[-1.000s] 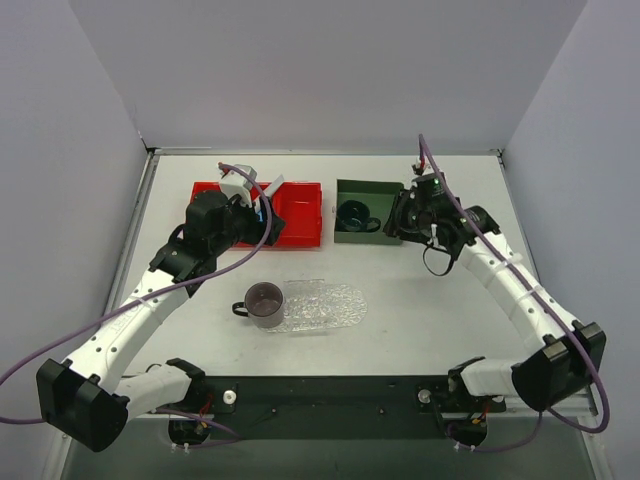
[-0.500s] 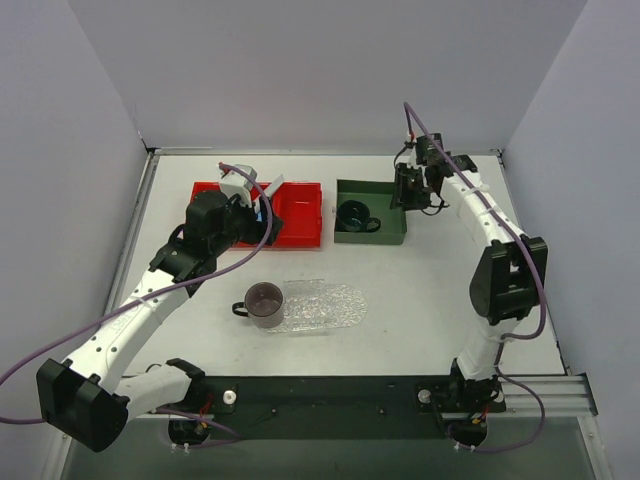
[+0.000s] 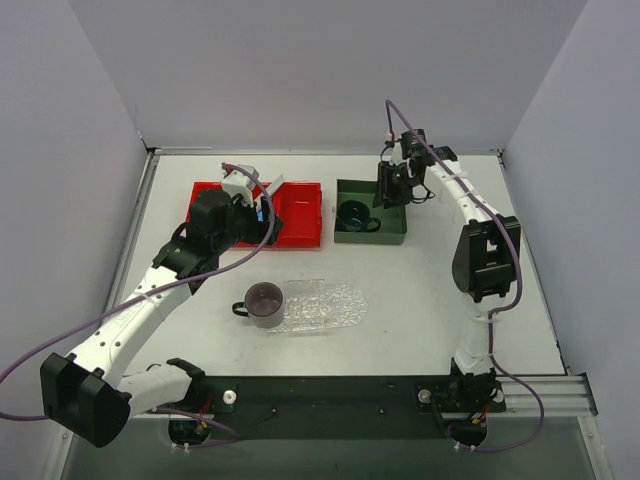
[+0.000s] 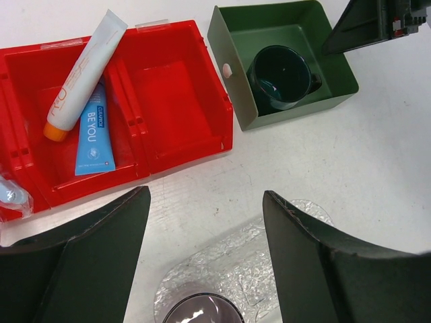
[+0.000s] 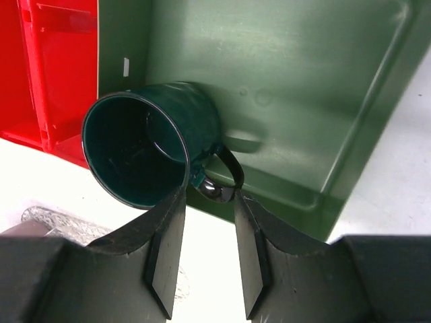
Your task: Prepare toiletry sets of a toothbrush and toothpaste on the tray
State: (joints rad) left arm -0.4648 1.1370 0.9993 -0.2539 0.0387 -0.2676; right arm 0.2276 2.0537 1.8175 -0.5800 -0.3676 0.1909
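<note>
The left claw (image 4: 205,202), spread wide and empty, should straddle the toothpaste (image 4: 81,67) overlapping another tube (image 4: 94,138) in the red bin's (image 4: 175,87) middle compartment, while the right claw (image 5: 207,202), narrowly parted, holds nothing to that bin's right.

Left hand (image 4: 204,202) gapes wide — right hand (image 5: 210,200) narrowly parted.

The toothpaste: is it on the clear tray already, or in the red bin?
In the red bin. The toothpaste lies in one compartment with another tube; no tube lies on the tray.
</note>
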